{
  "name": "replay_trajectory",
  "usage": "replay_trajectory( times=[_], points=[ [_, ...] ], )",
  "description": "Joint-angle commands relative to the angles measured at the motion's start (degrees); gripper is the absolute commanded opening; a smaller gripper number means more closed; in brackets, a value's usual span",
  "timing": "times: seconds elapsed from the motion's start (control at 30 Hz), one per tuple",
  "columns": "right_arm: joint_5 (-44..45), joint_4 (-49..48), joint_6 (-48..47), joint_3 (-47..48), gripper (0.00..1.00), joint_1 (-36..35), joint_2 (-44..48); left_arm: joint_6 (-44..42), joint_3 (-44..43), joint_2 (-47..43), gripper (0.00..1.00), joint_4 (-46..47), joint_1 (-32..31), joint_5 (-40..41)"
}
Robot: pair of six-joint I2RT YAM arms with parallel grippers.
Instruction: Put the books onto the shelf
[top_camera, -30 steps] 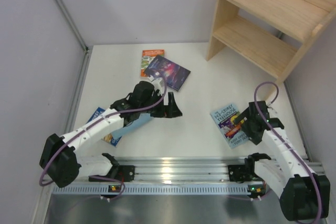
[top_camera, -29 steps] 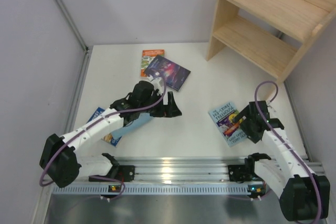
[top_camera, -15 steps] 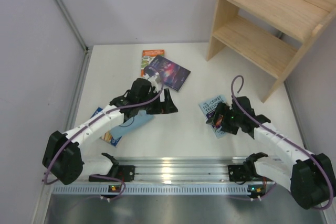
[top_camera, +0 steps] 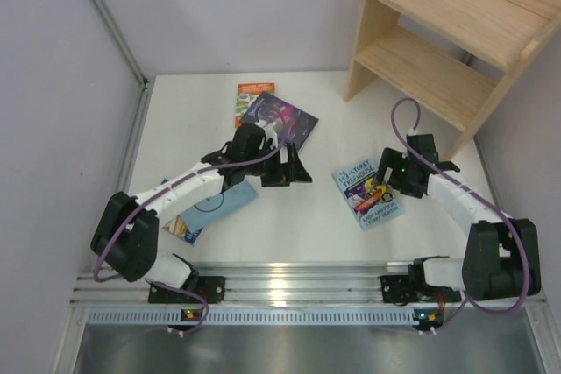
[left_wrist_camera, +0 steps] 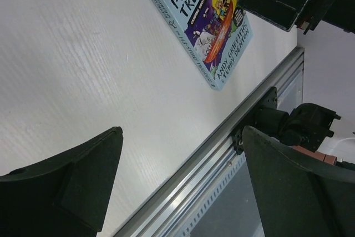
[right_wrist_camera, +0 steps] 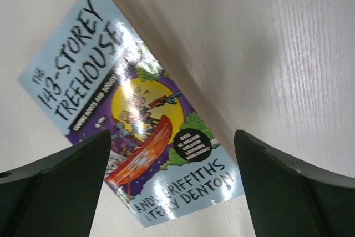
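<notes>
Two pairs of jaws gape empty — right gripper [top_camera: 389, 179] hovers over the treehouse book [top_camera: 368, 196], centre-right, seemingly for pickup; left gripper [top_camera: 288, 170] hangs mid-frame.

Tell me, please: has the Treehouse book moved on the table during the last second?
Yes. The Treehouse book has slid to the left, away from the near foot of the shelf, and a little farther from the aluminium rail.
</notes>
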State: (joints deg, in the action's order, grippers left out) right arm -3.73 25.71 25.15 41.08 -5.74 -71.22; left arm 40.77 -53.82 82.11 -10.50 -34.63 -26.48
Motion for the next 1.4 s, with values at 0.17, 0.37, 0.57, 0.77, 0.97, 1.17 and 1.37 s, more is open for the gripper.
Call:
replay_trajectory(
  times=[0.17,0.37,0.57,0.77,0.97,1.17,1.37],
  points=[
    [-7.04,-6.46,-5.46,-5.99,0.87,1.26,-2.87,0.53,-0.15,2.88,0.94,5.4,-0.08,-2.26],
    [-15.87,-17.97,3.66,-13.3,0.77,-6.28,-0.59,-1.48,4.51,2.1,0.92,3.92,-0.08,1.34],
    [-14.65,-23.78,10.18,-13.31,0.7,-14.56,-1.2,-3.42,5.75,1.92,0.89,2.06,-0.08,3.72],
    [-5.52,-21.06,10.1,-10.59,0.64,-14.74,0.65,-3.42,6.1,4.11,0.84,9.52,-0.08,-1.36],
    [-0.66,-21.4,8.87,-9.0,0.63,-14.74,-3.83,-3.86,2.23,10.7,0.71,12.24,-0.08,-1.82],
    [-6.89,-29.93,8.42,-9.79,0.62,-15.44,-8.58,-1.67,2.58,15.18,0.64,16.21,-0.79,-4.28],
    [-19.96,-42.29,13.16,-12.33,0.6,-15.45,-9.64,0.35,4.07,18.35,0.59,22.79,-0.7,-9.1]
  ],
)
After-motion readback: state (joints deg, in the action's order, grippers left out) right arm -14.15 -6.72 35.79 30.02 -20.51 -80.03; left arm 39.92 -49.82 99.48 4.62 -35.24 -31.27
